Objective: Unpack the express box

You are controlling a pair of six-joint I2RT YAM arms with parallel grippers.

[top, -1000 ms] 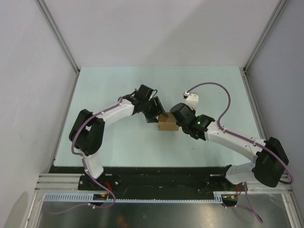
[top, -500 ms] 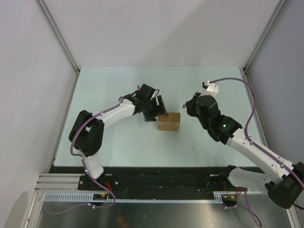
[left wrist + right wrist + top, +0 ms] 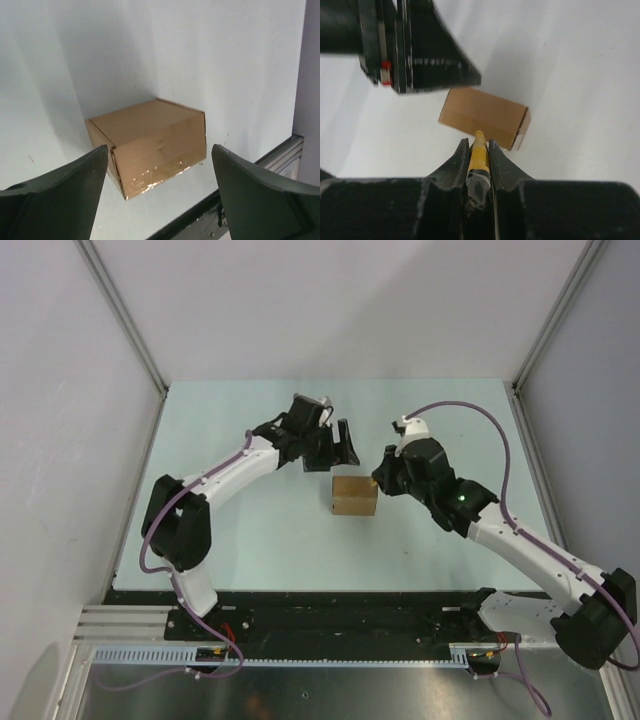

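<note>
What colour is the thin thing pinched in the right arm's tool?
Yellow: the slim cutter clamped in the right tool; the right wrist view shows it best.

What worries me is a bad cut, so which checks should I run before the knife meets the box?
1. Knife gripped: ok, the right gripper is shut on it, with the tip aimed at the box.
2. Blade extended: cannot tell.
3. Box shut and lying flat on the table: ok.
4. Box braced: not ok, the left gripper is open and apart from it.
5. Tip touching the box: cannot tell.
</note>
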